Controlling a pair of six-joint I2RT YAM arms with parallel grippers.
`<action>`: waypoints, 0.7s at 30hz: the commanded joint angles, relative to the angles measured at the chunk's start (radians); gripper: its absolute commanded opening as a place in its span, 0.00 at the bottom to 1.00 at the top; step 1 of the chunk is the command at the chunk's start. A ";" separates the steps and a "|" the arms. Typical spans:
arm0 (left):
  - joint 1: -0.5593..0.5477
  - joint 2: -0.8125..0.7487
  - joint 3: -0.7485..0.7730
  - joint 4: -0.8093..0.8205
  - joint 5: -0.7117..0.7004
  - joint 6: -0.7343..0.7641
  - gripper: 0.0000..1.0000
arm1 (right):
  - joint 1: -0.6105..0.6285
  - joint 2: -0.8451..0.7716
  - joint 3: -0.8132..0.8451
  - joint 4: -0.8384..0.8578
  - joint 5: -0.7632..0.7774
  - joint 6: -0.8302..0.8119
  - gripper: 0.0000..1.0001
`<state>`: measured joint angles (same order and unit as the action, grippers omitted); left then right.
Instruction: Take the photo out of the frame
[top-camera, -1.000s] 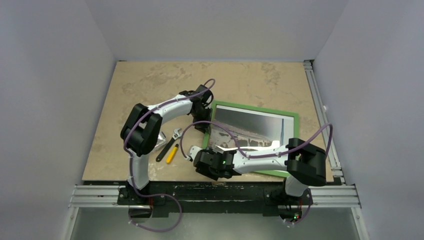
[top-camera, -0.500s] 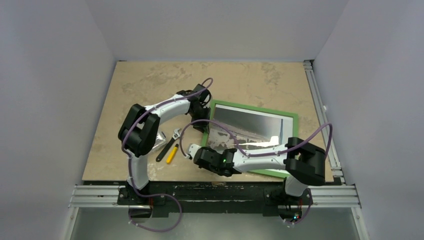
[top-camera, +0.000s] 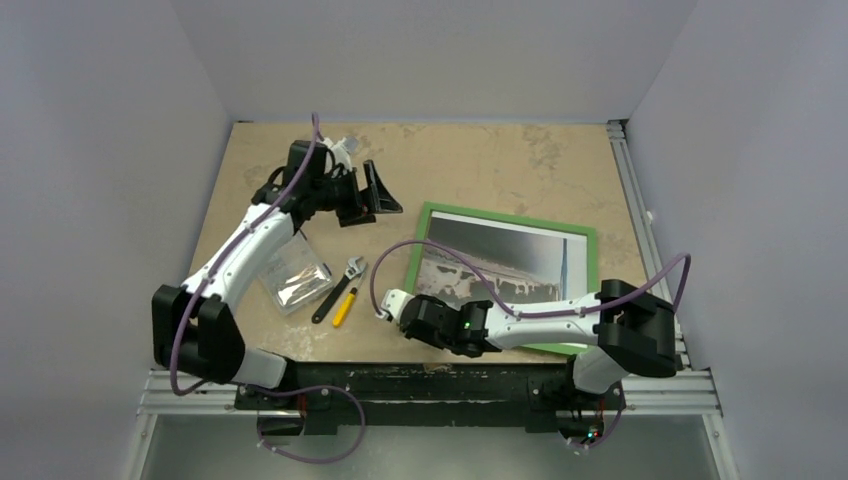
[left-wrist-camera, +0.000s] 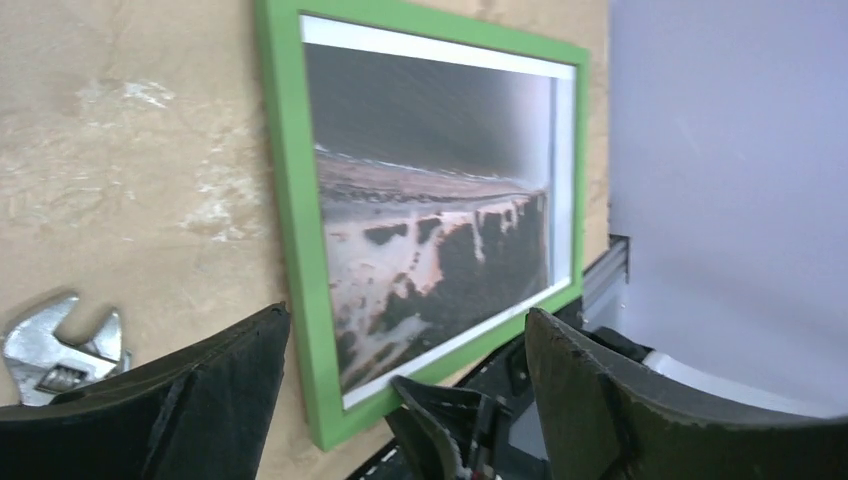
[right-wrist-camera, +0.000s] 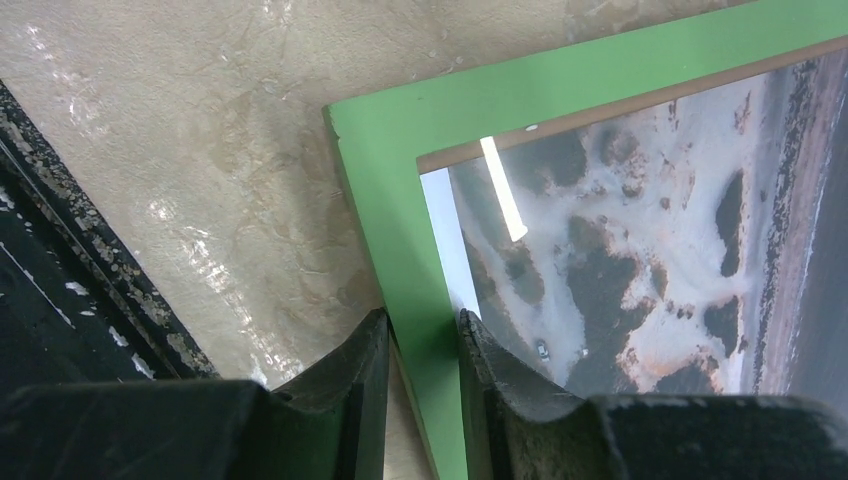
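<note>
The frame (top-camera: 510, 214), bright green, lies on the table right of centre with the photo (top-camera: 500, 262) inside it, a grey seashore print with a white border. My right gripper (top-camera: 400, 303) is at the frame's near-left corner. In the right wrist view it (right-wrist-camera: 420, 340) is shut on the green rail (right-wrist-camera: 400, 200), one finger outside it and one over the photo (right-wrist-camera: 640, 230). My left gripper (top-camera: 362, 180) hangs open above the table, up and left of the frame, holding nothing. Its wrist view looks down at the frame (left-wrist-camera: 285, 200) and photo (left-wrist-camera: 430, 200) between its spread fingers (left-wrist-camera: 200, 400).
A black-handled wrench (top-camera: 340, 285) (left-wrist-camera: 60, 350), a small yellow tool (top-camera: 344, 307) and a shiny foil packet (top-camera: 295, 280) lie left of the frame. A metal rail (top-camera: 640, 200) runs along the table's right edge. Grey walls enclose three sides.
My left gripper let go at the frame's left edge, opened, and swung up and away to the far left. My right gripper closed on the frame's near-left corner.
</note>
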<state>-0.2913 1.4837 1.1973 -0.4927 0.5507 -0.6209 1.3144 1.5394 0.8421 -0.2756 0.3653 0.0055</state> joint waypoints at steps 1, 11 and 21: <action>0.013 -0.125 -0.080 0.044 0.135 -0.024 0.86 | -0.004 -0.066 0.008 0.089 0.013 0.000 0.00; 0.007 -0.341 -0.527 0.503 0.302 -0.245 0.95 | -0.024 -0.206 -0.007 0.129 -0.010 -0.042 0.00; -0.089 -0.300 -0.705 0.806 0.324 -0.439 0.95 | -0.056 -0.294 -0.037 0.158 -0.018 -0.038 0.00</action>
<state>-0.3439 1.1553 0.5224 0.0841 0.8364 -0.9401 1.2736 1.2861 0.7963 -0.2089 0.3187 -0.0273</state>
